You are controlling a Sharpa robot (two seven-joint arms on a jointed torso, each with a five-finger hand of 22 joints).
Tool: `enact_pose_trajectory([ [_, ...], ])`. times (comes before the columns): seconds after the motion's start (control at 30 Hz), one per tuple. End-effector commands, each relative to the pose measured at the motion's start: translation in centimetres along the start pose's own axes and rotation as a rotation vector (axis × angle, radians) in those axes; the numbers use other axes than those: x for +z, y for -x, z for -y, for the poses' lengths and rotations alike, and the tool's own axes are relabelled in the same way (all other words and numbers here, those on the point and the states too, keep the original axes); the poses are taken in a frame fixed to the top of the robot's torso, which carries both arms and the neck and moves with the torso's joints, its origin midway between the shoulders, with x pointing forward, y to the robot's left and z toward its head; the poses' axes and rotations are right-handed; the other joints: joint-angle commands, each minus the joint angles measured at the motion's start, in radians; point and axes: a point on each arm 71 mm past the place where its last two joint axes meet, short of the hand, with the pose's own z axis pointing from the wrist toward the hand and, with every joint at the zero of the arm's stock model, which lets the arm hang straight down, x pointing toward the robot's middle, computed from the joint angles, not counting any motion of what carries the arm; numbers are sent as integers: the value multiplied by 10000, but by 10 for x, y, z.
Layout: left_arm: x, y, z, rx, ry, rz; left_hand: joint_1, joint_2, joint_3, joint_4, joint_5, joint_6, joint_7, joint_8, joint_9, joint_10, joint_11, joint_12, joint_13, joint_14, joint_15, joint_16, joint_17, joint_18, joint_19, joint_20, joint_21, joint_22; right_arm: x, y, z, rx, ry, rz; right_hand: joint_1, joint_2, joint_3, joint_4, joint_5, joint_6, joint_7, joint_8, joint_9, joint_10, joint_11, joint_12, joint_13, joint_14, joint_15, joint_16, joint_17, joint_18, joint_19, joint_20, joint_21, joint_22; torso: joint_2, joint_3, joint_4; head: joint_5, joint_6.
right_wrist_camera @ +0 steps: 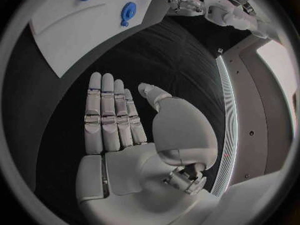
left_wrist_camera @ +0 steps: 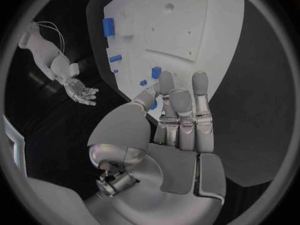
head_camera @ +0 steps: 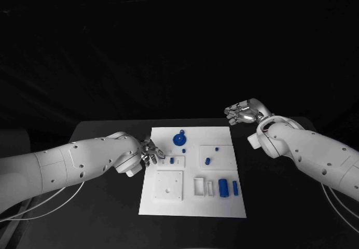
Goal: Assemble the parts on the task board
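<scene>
Parts (head_camera: pixel 223 187) look small, light, rigid plastic; pinch across sides. Left hand (head_camera: pixel 152 152) holding a small blue part, fingers curled over task board (head_camera: pixel 191 207) left edge. Right hand (head_camera: pixel 243 112) spread, empty, far right.

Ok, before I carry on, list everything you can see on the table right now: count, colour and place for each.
task board: one, white, middle of the black table.
round part: one, blue, far end of the board, left of centre.
cylinder part: one, blue, near right of the board, lying beside a thinner blue bar.
small parts: several, blue, mid-board, including two by the right square plate; exact count unclear.
square plate: one, white, near left of the board.
table: one, black, under the board.
left hand: silver, fingers at the board's left edge, holding a small blue part.
right hand: silver, open, raised beyond the board's far right corner.
</scene>
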Motion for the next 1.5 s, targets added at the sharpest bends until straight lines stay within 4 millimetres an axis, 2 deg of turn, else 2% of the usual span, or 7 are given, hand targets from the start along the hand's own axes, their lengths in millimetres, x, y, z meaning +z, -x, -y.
enact_pose_trajectory([
  [0.03, 1, -1, 3, 403, -78, 118, -79, 30, -13, 70, 13, 1693, -1054, 66, 661, 411, -138, 82, 27, 64, -6, 61, 25, -152, 39, -15, 62, 198, 0, -1, -1, -41, 55, -57, -55, 9, 11, 31, 30, 19, 40, -30, -4, -7, 37, -16, -11, 43, 0, -51, -12, 4, -31, 27, 69, -9, -3, 12, 14, 6, -27],
  [0.63, 6, -6, -1, 964, 266, 181, -274, 102, 13, 51, 43, 1781, -1126, 196, 1038, 407, -188, 454, 160, 62, -42, 400, 77, -152, -12, -44, 389, 193, 0, 0, 0, -58, -10, -1, -42, -12, 1, 47, 44, 26, 39, -30, -4, 1, 35, -12, -11, 48, -2, -48, -14, 3, -29, 25, 92, -44, -5, 26, 4, -11, -74],
  [1.07, 9, -10, 1, 1085, 381, 11, -353, 144, 39, -22, 61, 1798, -1143, 215, 1209, 411, -200, 565, 218, 32, -49, 567, 69, -152, -53, -53, 555, 192, 0, -1, -1, -55, -5, -18, -42, -12, 1, 47, 44, 26, 39, -30, -4, 1, 35, -12, -11, 48, -2, -48, -14, 3, -29, 25, 92, -44, -2, 10, 7, -14, -124],
  [1.5, 10, -14, 1, 1285, 394, -180, -351, 169, 57, -61, 67, 1788, -1140, 210, 1264, 411, -200, 576, 225, 16, -49, 605, 48, -152, -81, -54, 609, 189, 0, 0, 0, -63, -30, -39, -42, -11, 1, 47, 44, 26, 39, -30, -4, 1, 35, -12, -11, 48, -2, -48, -14, 3, -29, 25, 92, -45, -4, 10, 15, -44, -172],
])
